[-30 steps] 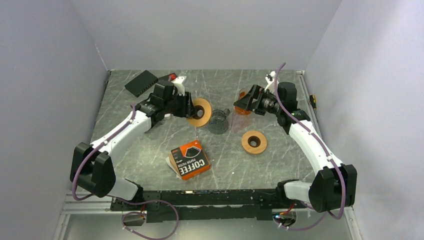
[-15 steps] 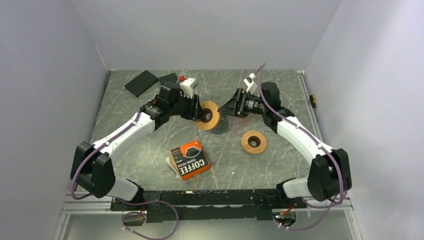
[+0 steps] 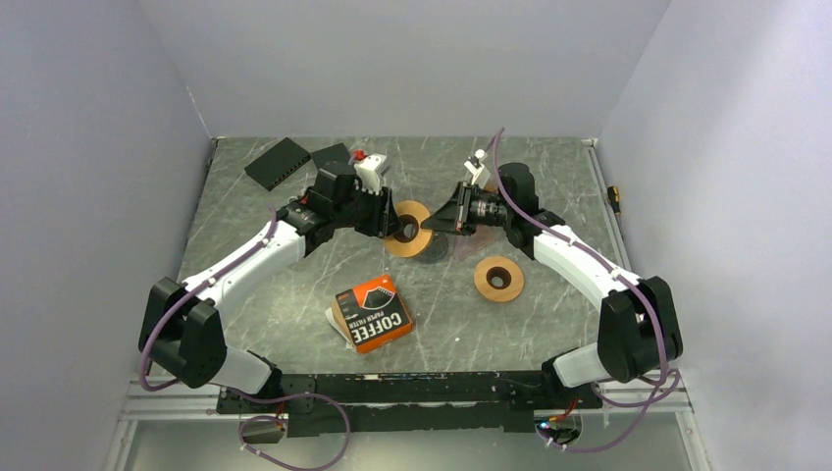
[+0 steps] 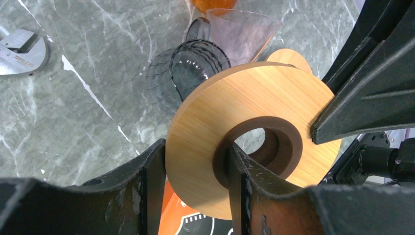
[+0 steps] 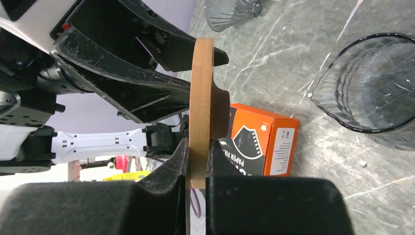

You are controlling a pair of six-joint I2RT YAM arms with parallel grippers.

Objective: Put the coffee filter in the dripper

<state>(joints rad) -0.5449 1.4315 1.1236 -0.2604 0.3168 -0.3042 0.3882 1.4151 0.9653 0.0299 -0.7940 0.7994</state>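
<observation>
Near the middle of the top view, both arms met over the counter [image 3: 294, 285] at one wooden ring [image 3: 422, 235], held on edge above the marble. The left gripper [image 4: 195, 161] was clamped on it, one finger through the hole and the other outside the rim. The right gripper [image 5: 195, 152] pinched the ring's opposite edge between nearly closed fingers. In the left wrist view, a dark glass jug [image 4: 198, 61] sat on the counter just beyond the ring. The orange-and-black coffee filter box [image 3: 373, 314] lay lower centre, well apart from both grippers. A second wooden ring [image 3: 498, 279] rested flat to its right.
</observation>
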